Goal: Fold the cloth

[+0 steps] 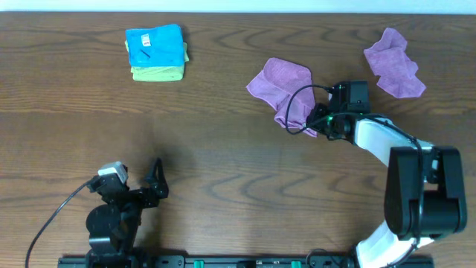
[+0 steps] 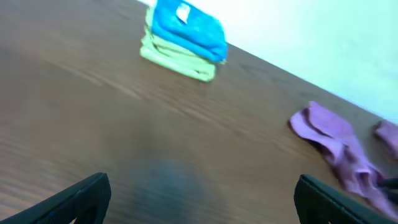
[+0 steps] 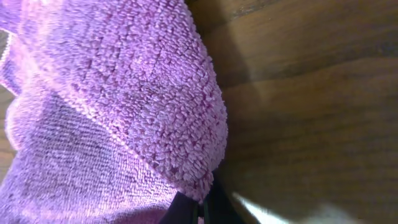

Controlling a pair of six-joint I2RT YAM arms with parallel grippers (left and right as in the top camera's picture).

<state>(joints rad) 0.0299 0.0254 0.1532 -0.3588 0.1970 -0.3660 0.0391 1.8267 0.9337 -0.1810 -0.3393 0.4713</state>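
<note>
Low, right pincer (image 1: 320,123) pinches cloth (image 1: 285,79).

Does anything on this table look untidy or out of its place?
Yes: the cloth lies bunched and creased mid-table, one edge pinched by the right end effector. Another purple cloth sits crumpled at the far right. The blue cloth and yellow-green cloth are neatly folded.

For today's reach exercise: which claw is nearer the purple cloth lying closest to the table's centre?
Right. The right claw pinches the cloth's edge; the left claw sits open, far off near the table's opposite front corner.
</note>
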